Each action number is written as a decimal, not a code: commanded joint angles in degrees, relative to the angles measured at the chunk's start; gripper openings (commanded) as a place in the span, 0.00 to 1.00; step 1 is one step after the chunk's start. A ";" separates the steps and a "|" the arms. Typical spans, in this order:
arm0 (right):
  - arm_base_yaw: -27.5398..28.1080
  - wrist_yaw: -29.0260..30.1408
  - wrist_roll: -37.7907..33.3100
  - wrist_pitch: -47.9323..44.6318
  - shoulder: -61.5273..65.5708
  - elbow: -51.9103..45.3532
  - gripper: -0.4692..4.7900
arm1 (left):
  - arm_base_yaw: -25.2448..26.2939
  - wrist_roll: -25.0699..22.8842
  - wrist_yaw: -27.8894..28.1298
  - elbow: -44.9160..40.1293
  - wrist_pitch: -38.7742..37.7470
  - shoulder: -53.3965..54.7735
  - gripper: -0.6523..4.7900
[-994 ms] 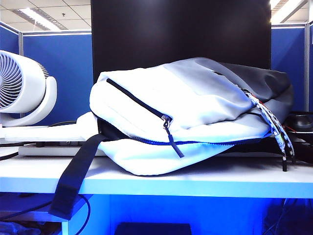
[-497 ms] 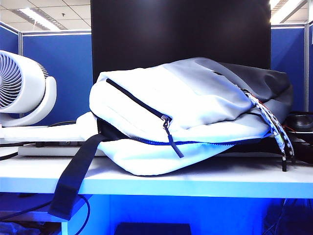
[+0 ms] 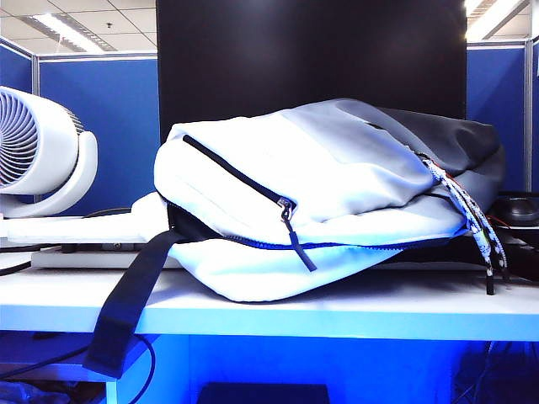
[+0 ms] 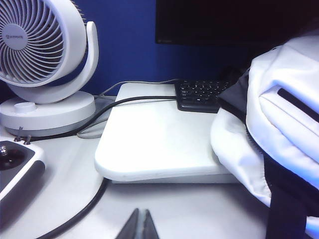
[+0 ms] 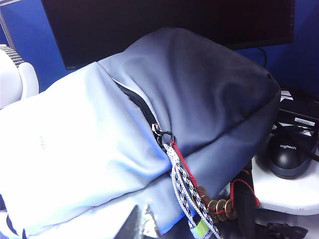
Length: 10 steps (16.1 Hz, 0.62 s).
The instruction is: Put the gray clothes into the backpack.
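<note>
The backpack [image 3: 320, 202] lies on its side on the white table [image 3: 354, 316] — gray clothes unseen. My left gripper [image 4: 140, 225] sits pinched near the fan [image 4: 42, 59]; my right gripper [image 5: 141, 220] — also closed, empty — hangs beside the bag's braided cord [image 5: 187, 196].

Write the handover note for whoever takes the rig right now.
Left claw: shut, empty, low over the table between the fan and the backpack.
Right claw: shut, empty, close by the backpack's zipper end with the braided cord.
Backpack lies on its side on the table.
Gray clothes: not visible in any view; whether they are inside cannot be told.
Done: nothing confirmable.
Left: find the clothes, check the bag.
</note>
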<state>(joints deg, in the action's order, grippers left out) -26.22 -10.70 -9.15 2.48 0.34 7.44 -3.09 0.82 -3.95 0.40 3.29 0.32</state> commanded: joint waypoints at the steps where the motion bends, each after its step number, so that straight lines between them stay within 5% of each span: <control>1: 0.00 -0.11 0.17 -0.79 0.02 0.24 0.08 | -0.04 -0.90 -0.15 0.02 0.02 -0.13 0.11; 10: -0.02 -0.11 0.17 -0.79 0.02 0.24 0.08 | 0.04 1.55 1.38 0.02 0.09 -0.13 0.11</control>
<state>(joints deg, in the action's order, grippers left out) -26.22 -10.70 -9.15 2.48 0.34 7.44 -3.07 2.24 -2.79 0.40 2.74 0.32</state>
